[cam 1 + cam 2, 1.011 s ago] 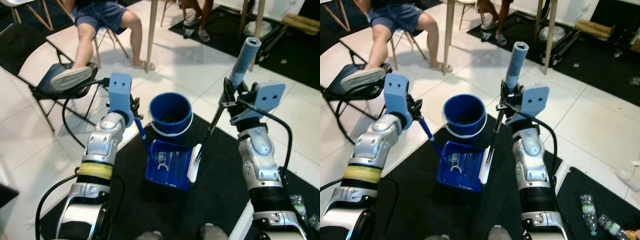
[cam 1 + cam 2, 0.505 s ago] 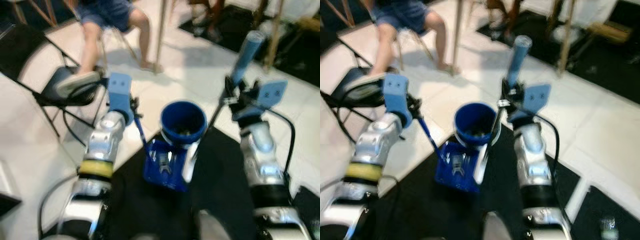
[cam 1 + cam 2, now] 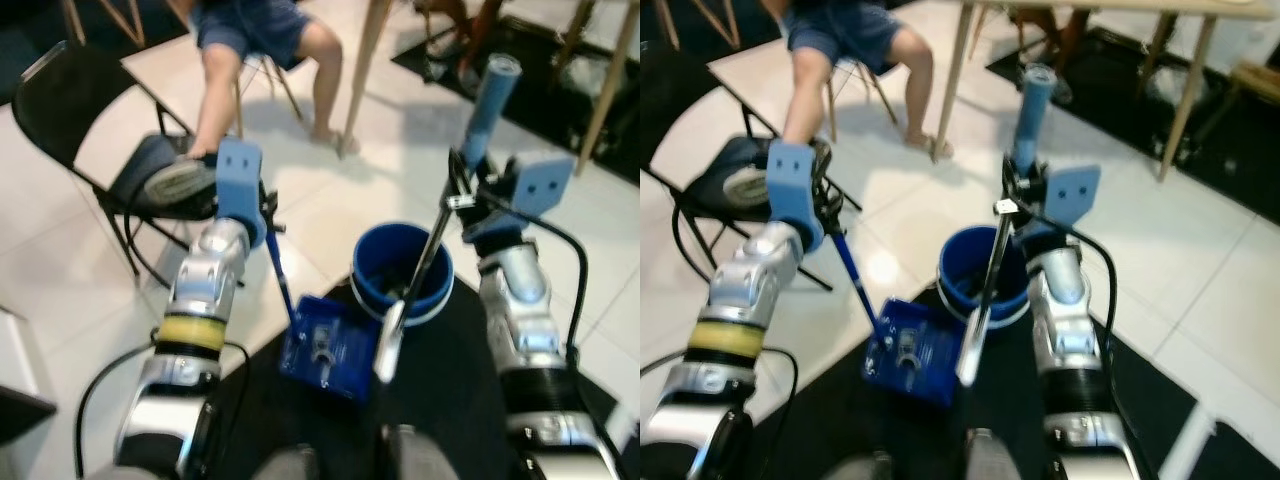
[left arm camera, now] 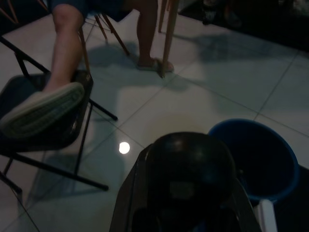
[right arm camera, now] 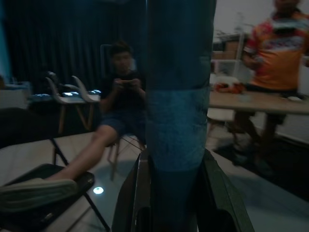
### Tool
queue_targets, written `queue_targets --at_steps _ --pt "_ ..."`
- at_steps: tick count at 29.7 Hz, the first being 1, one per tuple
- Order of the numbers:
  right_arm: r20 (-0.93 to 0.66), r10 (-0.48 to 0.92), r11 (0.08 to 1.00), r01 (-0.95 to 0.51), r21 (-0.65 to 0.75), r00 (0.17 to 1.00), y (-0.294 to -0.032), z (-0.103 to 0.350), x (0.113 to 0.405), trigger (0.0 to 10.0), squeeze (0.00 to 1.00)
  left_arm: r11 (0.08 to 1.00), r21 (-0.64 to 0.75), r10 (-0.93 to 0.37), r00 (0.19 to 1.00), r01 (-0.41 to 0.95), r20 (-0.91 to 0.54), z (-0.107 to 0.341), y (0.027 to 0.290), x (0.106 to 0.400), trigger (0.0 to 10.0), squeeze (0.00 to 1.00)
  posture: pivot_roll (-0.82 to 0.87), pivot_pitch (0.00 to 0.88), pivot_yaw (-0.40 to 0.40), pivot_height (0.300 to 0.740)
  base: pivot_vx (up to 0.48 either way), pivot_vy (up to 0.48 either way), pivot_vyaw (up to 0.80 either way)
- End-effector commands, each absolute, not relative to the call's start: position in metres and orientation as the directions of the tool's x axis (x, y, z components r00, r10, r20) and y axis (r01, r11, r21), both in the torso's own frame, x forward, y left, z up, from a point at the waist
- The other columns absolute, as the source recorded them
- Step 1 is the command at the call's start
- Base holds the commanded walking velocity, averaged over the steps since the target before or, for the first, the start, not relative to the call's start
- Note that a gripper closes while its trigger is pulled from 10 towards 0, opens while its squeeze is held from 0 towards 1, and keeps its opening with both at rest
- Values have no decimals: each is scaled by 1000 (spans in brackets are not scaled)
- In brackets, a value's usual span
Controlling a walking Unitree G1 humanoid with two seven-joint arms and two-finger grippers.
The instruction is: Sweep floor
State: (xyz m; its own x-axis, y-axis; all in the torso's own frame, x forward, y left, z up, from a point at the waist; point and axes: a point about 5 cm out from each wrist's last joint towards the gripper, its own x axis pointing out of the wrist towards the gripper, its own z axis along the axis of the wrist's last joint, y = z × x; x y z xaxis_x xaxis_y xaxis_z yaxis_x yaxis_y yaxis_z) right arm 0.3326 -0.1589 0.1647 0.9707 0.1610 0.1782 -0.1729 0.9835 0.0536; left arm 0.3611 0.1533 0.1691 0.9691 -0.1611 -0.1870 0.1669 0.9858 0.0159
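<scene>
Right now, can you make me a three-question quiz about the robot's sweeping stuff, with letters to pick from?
1. Where is the dustpan?
A. inside the bucket
B. on the dark mat's edge beside the bucket
C. on the chair

2. What colour is the bucket?
A. red
B. green
C. blue

3. What is the right claw doing?
A. gripping the broom handle
B. hanging open
C. holding a shoe

Answers:
1 B, the dustpan lies on the mat next to the bucket.
2 C, its wall is blue.
3 A, the handle stands up out of that claw.
</scene>
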Motion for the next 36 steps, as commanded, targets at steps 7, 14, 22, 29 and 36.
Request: queue_targets --at_steps 7,14,22,29,36 --pt "210 155 983 -171 63 965 -160 169 331 10000 0 986 12 -161 972 166 -169 170 154 360 10000 0 25 49 41 740 0 0 -242" --pt "210 152 984 -168 63 966 -161 169 331 10000 0 986 13 -164 972 169 -169 170 153 361 10000 0 25 51 43 740 0 0 -676" --pt "208 152 984 -168 62 966 -162 169 331 10000 0 985 12 -166 971 170 -169 169 152 361 10000 0 24 57 41 740 0 0 -688" --pt "208 150 984 -166 62 967 -163 169 331 10000 0 986 12 -164 972 169 -170 169 152 361 10000 0 25 58 42 740 0 0 -643" --pt "213 134 988 -146 44 968 -167 170 331 10000 0 986 13 -164 972 168 -171 169 152 361 10000 0 24 58 43 740 0 0 0"
